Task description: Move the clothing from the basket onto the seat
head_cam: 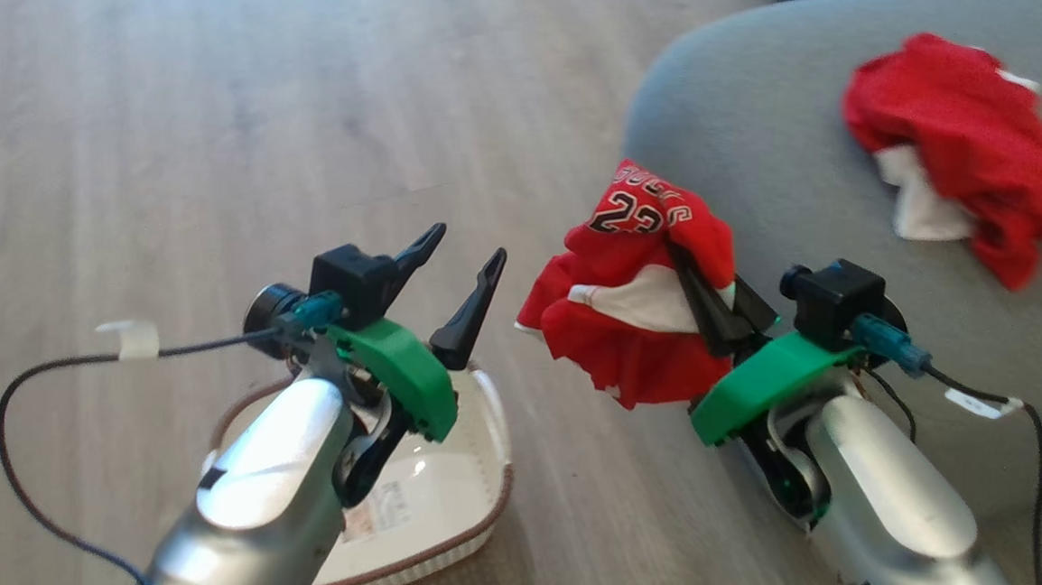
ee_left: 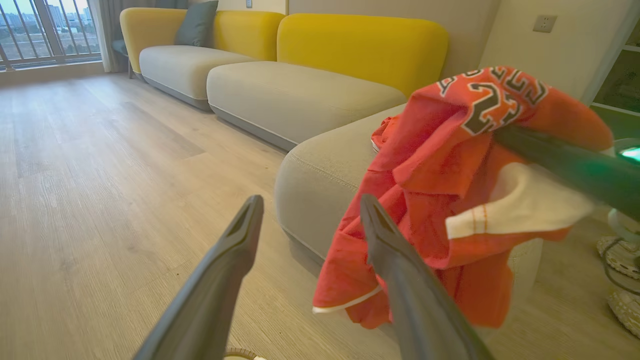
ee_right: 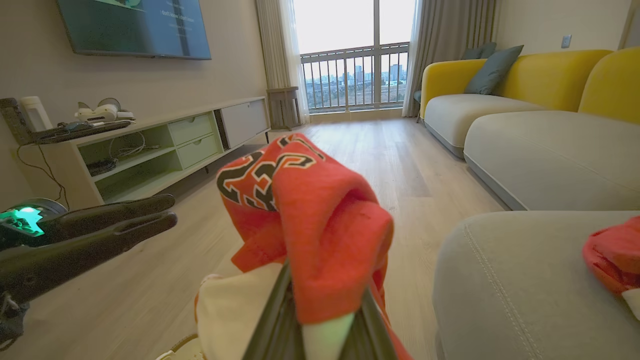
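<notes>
A bunched red clothing piece (head_cam: 639, 291) with white panels and a number print hangs in the air, and my right gripper (head_cam: 695, 285) is shut on it beside the grey seat (head_cam: 765, 145). The right wrist view shows the fabric (ee_right: 320, 225) draped over those fingers. My left gripper (head_cam: 468, 244) stands open with nothing in it, just left of the garment and above the basket (head_cam: 491, 508), whose cream bottom with a paper label shows bare. In the left wrist view its fingers (ee_left: 250, 225) are spread, with the cloth (ee_left: 450, 165) to their right. A second red garment (head_cam: 964, 148) lies on the seat.
Pale wood floor (head_cam: 223, 130) stretches to the left and ahead. Yellow-backed sofa sections (ee_left: 300, 95) continue beyond the seat. A low TV cabinet (ee_right: 150, 150) lines the left wall. Black cables (head_cam: 23, 443) trail from both wrists.
</notes>
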### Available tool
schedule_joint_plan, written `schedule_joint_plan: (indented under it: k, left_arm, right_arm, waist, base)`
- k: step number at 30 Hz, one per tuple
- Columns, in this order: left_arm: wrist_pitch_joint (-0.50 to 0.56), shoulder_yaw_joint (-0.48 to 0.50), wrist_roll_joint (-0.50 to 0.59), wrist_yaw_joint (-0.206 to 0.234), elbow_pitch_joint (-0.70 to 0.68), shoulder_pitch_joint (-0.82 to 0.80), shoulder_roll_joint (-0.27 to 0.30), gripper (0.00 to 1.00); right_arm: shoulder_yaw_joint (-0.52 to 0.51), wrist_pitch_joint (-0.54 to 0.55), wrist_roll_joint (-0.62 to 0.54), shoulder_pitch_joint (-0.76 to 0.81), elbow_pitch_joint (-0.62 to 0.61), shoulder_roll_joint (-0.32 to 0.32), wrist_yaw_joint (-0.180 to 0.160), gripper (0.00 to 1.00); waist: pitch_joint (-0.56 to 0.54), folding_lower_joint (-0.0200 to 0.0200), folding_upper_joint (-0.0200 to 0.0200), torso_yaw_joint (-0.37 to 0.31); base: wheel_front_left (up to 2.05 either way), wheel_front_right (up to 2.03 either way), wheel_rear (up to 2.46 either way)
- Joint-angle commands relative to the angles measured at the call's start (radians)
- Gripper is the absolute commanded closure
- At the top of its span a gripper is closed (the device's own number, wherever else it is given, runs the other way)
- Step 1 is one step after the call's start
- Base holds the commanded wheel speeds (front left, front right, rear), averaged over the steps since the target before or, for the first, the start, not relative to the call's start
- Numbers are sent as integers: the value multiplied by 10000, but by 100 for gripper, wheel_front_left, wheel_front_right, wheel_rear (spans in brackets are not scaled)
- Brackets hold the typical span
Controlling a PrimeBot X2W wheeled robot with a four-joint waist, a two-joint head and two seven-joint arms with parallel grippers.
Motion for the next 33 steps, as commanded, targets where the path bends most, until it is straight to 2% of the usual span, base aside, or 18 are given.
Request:
schedule_joint_plan:
  k: [1,6,20,25,33]
  left_arm:
    - [-125,464,101,-31,-380,-261,223,0]
    - [-125,780,221,-138,-535,110,122,0]
    - [-126,-257,35,-273,-451,-575,-146,0]
    - [-126,-506,-52,-274,-443,-491,-117,0]
    - [-126,-738,98,-275,-663,-457,322,0]
  right_arm:
    - [-38,-95,-84,-75,-460,-34,-2,100]
    - [-351,-95,-154,389,-860,-218,-2,100]
    - [-3025,-81,-967,2529,-3001,-584,-2,100]
    - [-3439,151,-1305,2218,-3267,-1114,-2,100]
    - [-4068,419,-1490,107,-2755,-2312,-2,100]
  waist:
    - [-119,0,0,-926]
    - [-169,0,0,-1941]
    - [625,0,0,-2440]
    - [789,0,0,-2527]
    - [1720,0,0,-2612]
  base:
    - [0,0,0]
    - [0,0,0]
    - [0,0,0]
    - [0,0,0]
    - [0,0,0]
